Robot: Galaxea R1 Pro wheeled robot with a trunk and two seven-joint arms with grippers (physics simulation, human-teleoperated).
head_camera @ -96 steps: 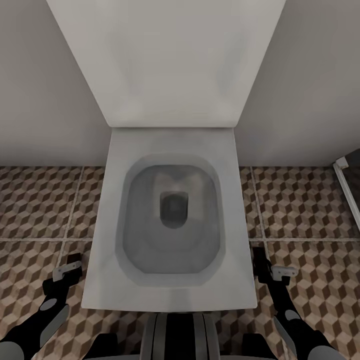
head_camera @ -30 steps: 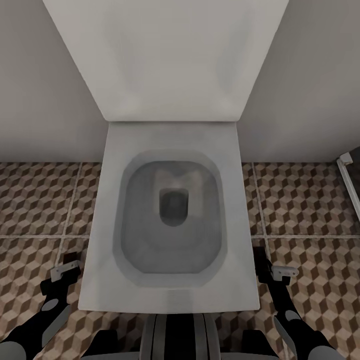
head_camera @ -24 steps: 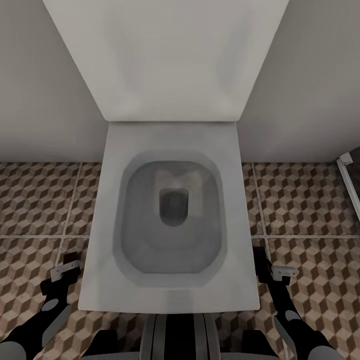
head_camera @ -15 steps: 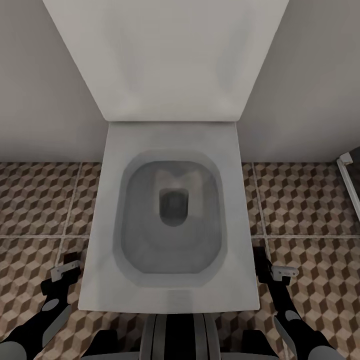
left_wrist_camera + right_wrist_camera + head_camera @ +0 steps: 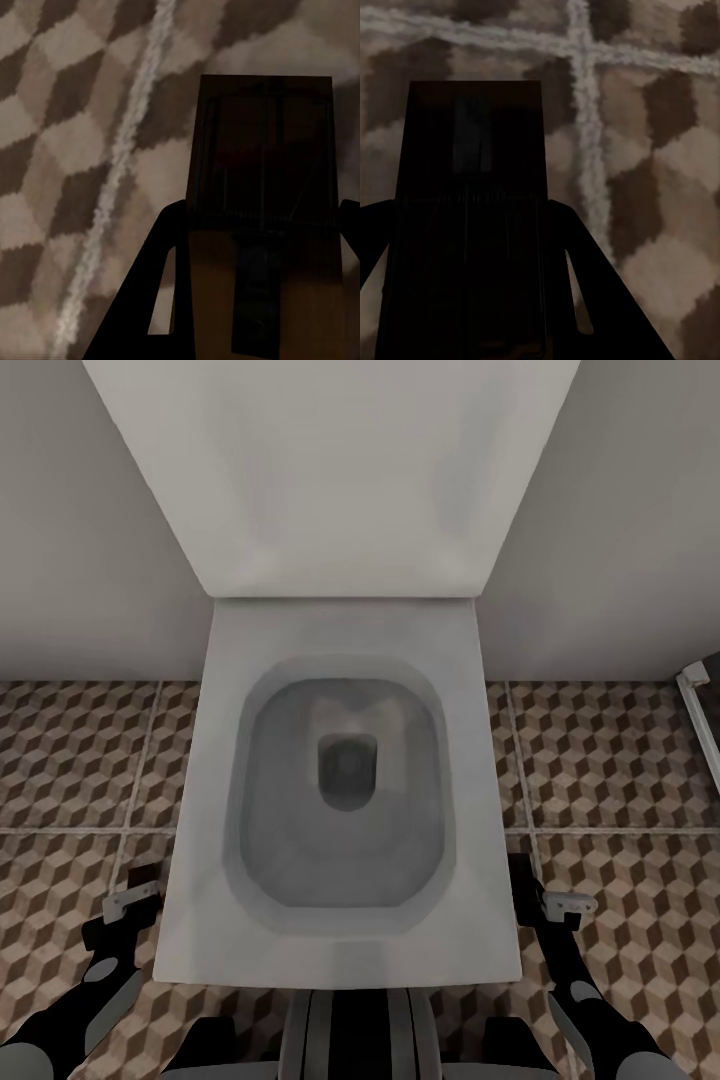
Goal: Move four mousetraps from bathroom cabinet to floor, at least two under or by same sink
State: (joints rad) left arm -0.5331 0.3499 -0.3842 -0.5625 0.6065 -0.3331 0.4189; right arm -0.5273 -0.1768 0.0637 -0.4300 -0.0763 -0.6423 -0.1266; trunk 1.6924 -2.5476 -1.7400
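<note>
Two mousetraps are in hand, one per gripper. In the left wrist view a flat tan-brown mousetrap (image 5: 262, 225) with dark wire parts sits between the dark fingers (image 5: 142, 300), clamped on it; the patterned floor (image 5: 67, 150) lies below. In the right wrist view a second mousetrap (image 5: 472, 225), in deep shadow, sits the same way between that gripper's fingers (image 5: 585, 285), with a cross of pale grout lines on the floor beyond it.

From the head camera, the left gripper (image 5: 133, 895) hangs low beside one flank of a white toilet (image 5: 340, 780); the right gripper (image 5: 550, 895) hangs beside the other flank. Both point down at the cube-pattern tiles (image 5: 600, 760). The traps themselves are too small to make out there. A white frame edge (image 5: 700, 710) shows outboard of the right gripper.

Judgement: this is the carry step, traps fetched, none yet set down. No sink in sight; the base faces the toilet and wall. Next move calls for turning the base away to find a sink, then lowering each trap flat onto the tiles under or beside it.
</note>
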